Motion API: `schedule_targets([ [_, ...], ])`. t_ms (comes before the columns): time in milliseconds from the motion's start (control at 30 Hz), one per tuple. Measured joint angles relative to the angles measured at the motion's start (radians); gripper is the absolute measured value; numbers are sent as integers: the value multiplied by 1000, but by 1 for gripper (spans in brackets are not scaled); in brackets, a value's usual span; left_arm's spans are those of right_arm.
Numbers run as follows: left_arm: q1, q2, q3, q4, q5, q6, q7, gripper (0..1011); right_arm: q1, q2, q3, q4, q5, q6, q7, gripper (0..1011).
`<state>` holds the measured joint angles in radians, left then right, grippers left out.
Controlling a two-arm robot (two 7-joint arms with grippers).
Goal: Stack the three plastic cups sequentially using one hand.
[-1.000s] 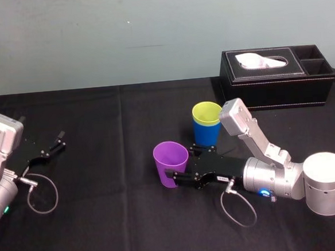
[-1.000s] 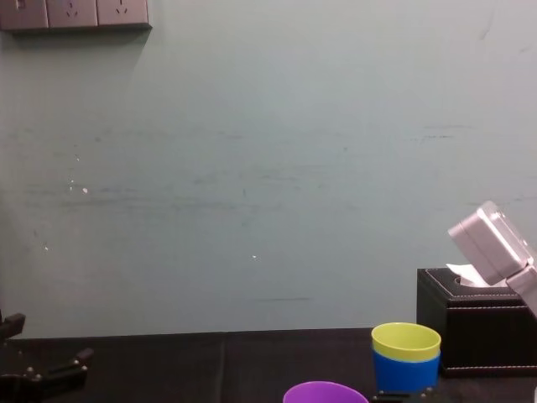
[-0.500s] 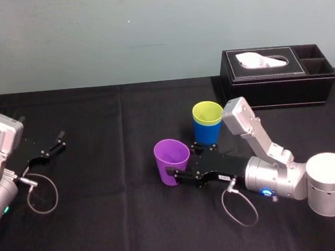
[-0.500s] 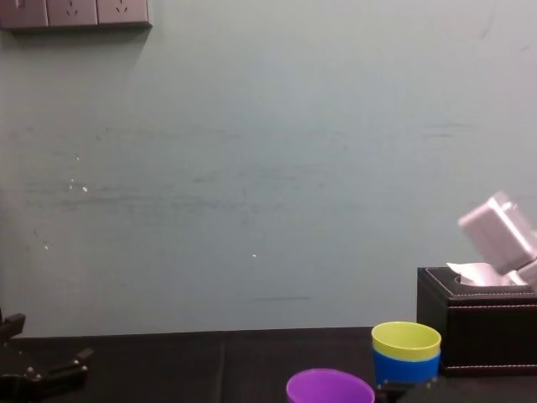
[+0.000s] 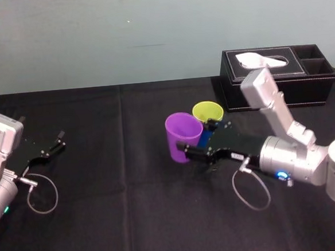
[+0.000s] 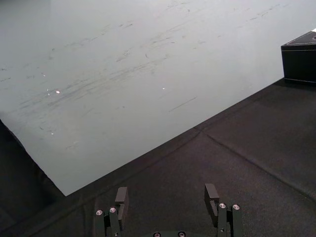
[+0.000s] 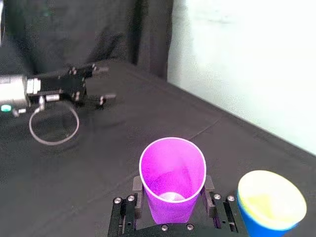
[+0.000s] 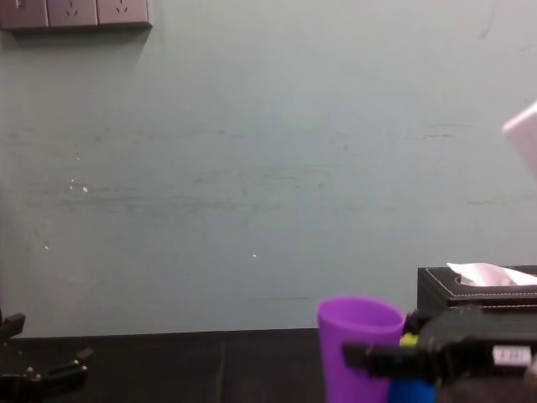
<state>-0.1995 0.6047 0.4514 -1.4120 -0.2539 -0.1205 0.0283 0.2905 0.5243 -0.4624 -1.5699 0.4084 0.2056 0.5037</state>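
A black-clothed counter [image 5: 116,209] lies in front of a pale green wall. Out at nine o'clock the left gripper [image 5: 59,140] rests low over the cloth, jaws spread apart with nothing between them. Its wrist camera cuts off all but the two fingertips [image 6: 121,197].

Just right of centre, the right gripper [image 5: 189,147] reaches in from four o'clock, its jaws clamped on either side of the purple cup [image 5: 184,137], which stands upright, mouth up. The far jaw's tip is hidden behind the cup. From the chest camera the cup's base is cut off, so I cannot tell whether it clears the counter.

Close at its three o'clock, the yellow-green cup [image 5: 208,111] sits nested in the blue cup [image 7: 249,224]. The blue cup is mostly hidden behind the purple cup and the gripper.

At one o'clock, near the wall, stands a black tissue box [image 5: 277,86].
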Motion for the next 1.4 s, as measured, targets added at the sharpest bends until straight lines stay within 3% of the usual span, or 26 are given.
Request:
schedule_targets([
  [200, 0, 0, 0, 0, 0, 0, 0, 1010, -1, 21, 40, -60, 32, 45, -31, 705],
  [467, 0, 0, 0, 0, 0, 0, 0, 1010, 20, 39, 67, -82, 44, 78, -66, 705],
  [867, 0, 0, 0, 0, 0, 0, 0, 1010, 74, 33, 72, -14, 15, 96, -96, 705],
  [1400, 0, 0, 0, 0, 0, 0, 0, 1010, 102, 3, 71, 60, -16, 85, -93, 705],
])
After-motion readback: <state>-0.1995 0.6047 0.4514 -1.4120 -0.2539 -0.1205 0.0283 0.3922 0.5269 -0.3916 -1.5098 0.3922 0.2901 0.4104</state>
